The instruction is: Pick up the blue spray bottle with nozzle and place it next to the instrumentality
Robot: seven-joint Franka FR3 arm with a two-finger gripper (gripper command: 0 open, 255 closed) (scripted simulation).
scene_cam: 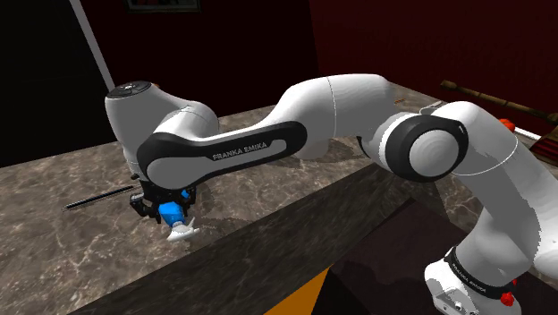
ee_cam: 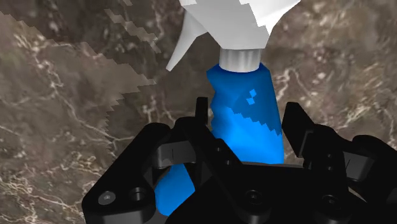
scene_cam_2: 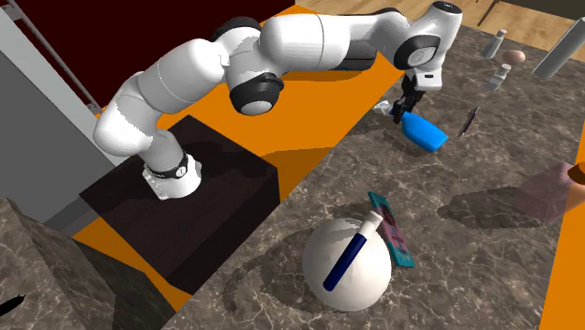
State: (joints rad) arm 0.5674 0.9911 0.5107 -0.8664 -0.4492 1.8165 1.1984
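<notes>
One broad marble counter [scene_cam: 54,242] carries everything, and the white Franka arm [scene_cam: 331,107] reaches over it from the stand side. Close to the counter's stand-side edge lies the blue spray bottle [scene_cam_2: 428,133], its white nozzle [ee_cam: 222,19] pointing away from the wrist. The black gripper [ee_cam: 248,109] straddles the bottle's body just below the collar, fingers open beside both flanks, so the grasp looks not yet made. Closing the fingers on the bottle seems the step in hand. Next comes a carry across the counter toward the instrumentality, perhaps the thin dark tool [scene_cam_2: 472,120] farther in from that edge, though which item is meant stays uncertain.
</notes>
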